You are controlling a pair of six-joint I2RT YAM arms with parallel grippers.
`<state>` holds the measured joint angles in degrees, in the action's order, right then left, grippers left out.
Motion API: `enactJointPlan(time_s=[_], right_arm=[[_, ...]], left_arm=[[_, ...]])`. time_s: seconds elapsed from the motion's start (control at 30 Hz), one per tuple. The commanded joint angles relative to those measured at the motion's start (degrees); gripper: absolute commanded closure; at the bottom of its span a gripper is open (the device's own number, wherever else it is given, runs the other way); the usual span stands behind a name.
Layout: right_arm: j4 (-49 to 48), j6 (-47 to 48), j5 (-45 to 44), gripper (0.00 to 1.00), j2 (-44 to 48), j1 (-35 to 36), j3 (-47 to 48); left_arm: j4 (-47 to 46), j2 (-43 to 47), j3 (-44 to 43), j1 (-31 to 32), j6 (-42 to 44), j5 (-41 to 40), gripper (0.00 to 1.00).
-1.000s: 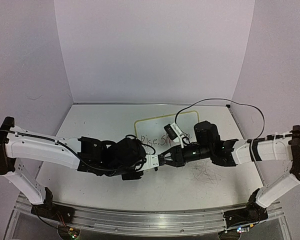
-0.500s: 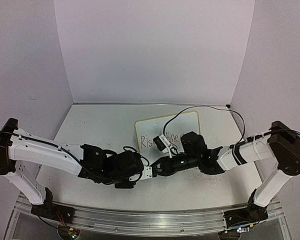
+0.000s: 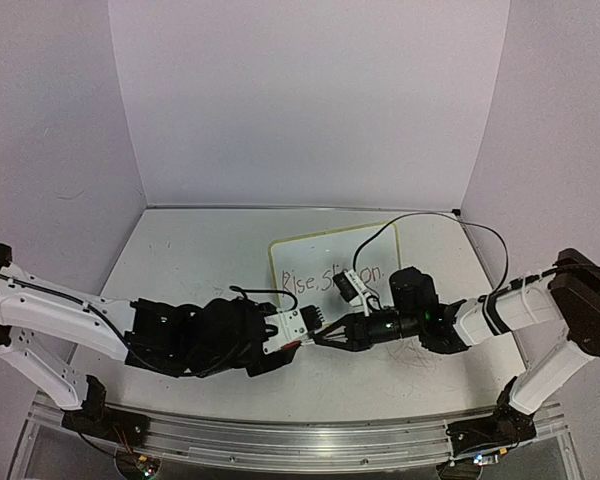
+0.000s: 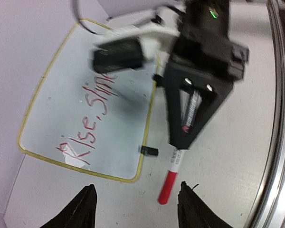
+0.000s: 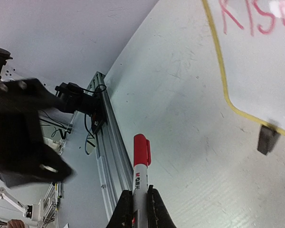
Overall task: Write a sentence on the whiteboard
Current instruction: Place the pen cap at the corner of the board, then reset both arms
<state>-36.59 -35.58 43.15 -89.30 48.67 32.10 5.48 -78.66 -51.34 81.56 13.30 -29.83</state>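
Your R gripper (image 5: 139, 195) is clamped on a red-capped marker (image 5: 140, 164). The cap end sits just ahead of your L gripper (image 4: 137, 187), whose fingers stand apart w/ nothing between them. The whiteboard (image 3: 300, 255) lies on the counter (image 3: 180, 250) just beyond both grippers, w/ the red sentence (image 3: 332, 277) across it.

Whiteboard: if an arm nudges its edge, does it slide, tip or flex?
Likely slides rather than tips: the whiteboard lies flat and low on the table. Its small black feet may grip a little. Thin with a yellow rim, it is probably light and fairly stiff.
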Motion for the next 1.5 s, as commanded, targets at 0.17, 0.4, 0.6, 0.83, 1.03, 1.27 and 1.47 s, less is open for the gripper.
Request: enactJointPlan(time_s=[0.17, 0.4, 0.6, 0.83, 1.03, 1.27, 1.47], right_arm=[[-7.71, -2.43, -0.98, 0.97, -4.73, -0.08, -3.30], [-12.36, -9.20, -7.22, 0.91, -13.32, 4.52, 2.35], [-4.63, -9.32, -18.06, 0.66, -11.98, 5.46, 2.29], [23.59, -1.46, -34.40, 0.20, 7.83, -0.05, -1.53], [56.75, 11.44, -56.84, 0.02, 34.15, -0.40, 13.82], [66.12, 22.60, -67.87, 0.02, 42.12, -0.44, 37.26], [62.13, 28.73, -70.15, 0.02, 44.57, -0.41, 44.01]], left_arm=[[-10.40, 15.91, 6.34, -0.63, -17.34, -7.83, 0.33], [-13.04, 16.76, 7.30, -1.23, -22.29, -11.31, 0.30], [-13.00, 15.76, 7.18, -1.72, -26.43, -14.08, 0.24], [-9.26, 17.84, 5.13, -5.65, -31.87, -17.00, 0.14], [-2.26, 21.78, -4.02, -10.12, -29.39, -16.62, 0.11], [-1.61, 24.24, -16.32, -10.23, -20.56, -15.41, 0.06], [-1.21, 23.76, -22.11, -10.26, -15.91, -13.17, 0.02]])
